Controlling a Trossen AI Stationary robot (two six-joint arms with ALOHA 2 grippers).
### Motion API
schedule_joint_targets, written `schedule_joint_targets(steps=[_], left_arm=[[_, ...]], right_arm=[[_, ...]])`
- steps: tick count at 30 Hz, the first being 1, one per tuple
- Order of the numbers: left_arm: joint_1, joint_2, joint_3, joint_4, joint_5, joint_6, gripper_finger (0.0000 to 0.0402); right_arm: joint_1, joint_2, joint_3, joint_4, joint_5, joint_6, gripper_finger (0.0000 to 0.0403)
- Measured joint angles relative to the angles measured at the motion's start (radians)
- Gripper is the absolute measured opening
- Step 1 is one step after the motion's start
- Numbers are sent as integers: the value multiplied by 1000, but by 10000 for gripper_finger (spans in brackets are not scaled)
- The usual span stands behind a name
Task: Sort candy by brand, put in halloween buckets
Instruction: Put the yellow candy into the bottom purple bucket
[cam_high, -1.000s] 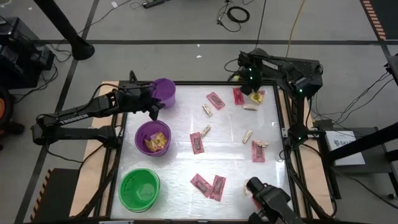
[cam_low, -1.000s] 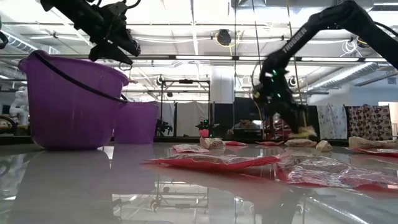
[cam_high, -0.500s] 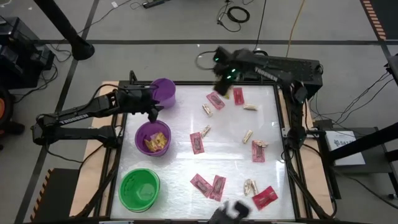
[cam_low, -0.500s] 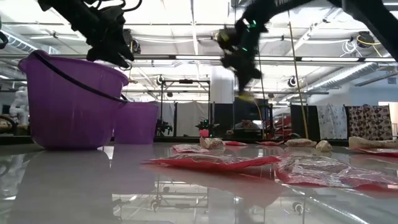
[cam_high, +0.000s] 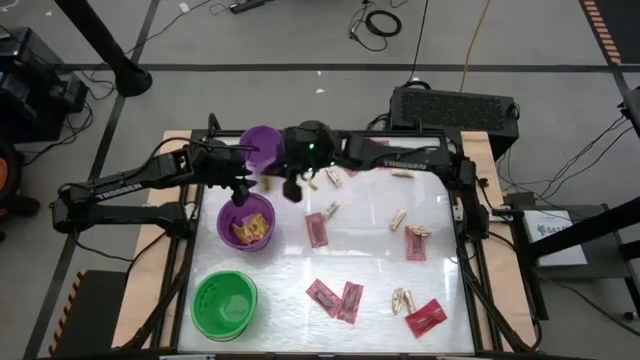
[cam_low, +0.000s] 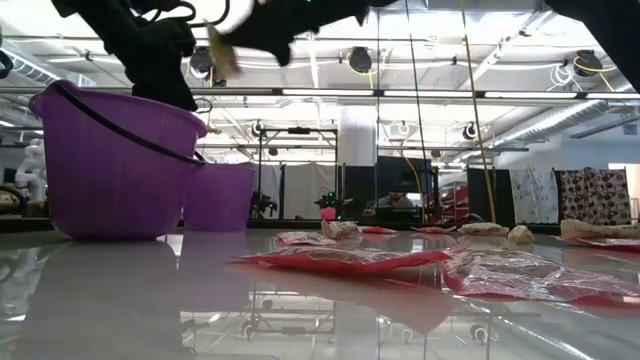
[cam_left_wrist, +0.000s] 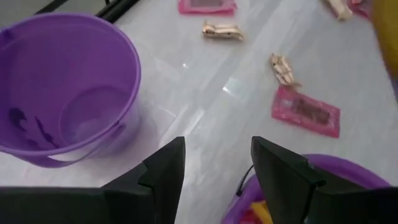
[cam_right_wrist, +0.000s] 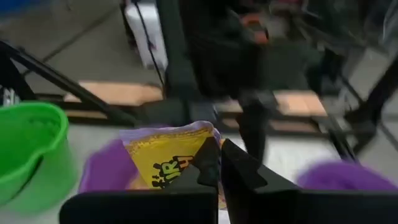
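One yellow packet (cam_right_wrist: 163, 158) is riding in your right gripper (cam_high: 293, 187), whose fingers are pinching shut on its edge. A second ago that gripper was down at the far right corner of the worktop (cam_high: 380, 262), closing on the packet. Now the arm is reaching along the far edge and hanging just beside the wider purple bucket (cam_high: 222, 215), not yet over its mouth. That corner is no longer showing any yellow, so the pick is looking good.

Yellow packets are already lying in the wider purple bucket, so you are probably heading for the right one. You are judging the last short move now: the packet needs carrying a little further toward the left edge, so that it is hanging over the opening before you let go.

Your left gripper (cam_high: 240, 180) is hovering with its fingers about half open and nothing between them. It is sitting between the small purple bucket (cam_high: 262, 147) at the far left corner and the wider one. That is putting both grippers very near each other, so you are risking a knock.

Pink packets (cam_high: 317, 229) and tan pieces (cam_high: 399, 219) are lying scattered over the middle and right of the worktop. The green bucket (cam_high: 224, 303) is waiting at the near left corner.
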Motion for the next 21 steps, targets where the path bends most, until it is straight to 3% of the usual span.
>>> schedule_joint_targets(steps=[5,11,15,21], left_arm=[[0,-2,0,-34,13,31,191],[0,-11,-1,-157,11,121,191],[1,-11,-2,-200,3,137,191],[2,-15,2,-198,-6,123,191]], right_arm=[[50,98,-5,214,-3,65,0],[68,194,-4,377,-89,242,0],[63,227,-2,421,-123,368,0],[69,237,-2,383,-138,401,0]])
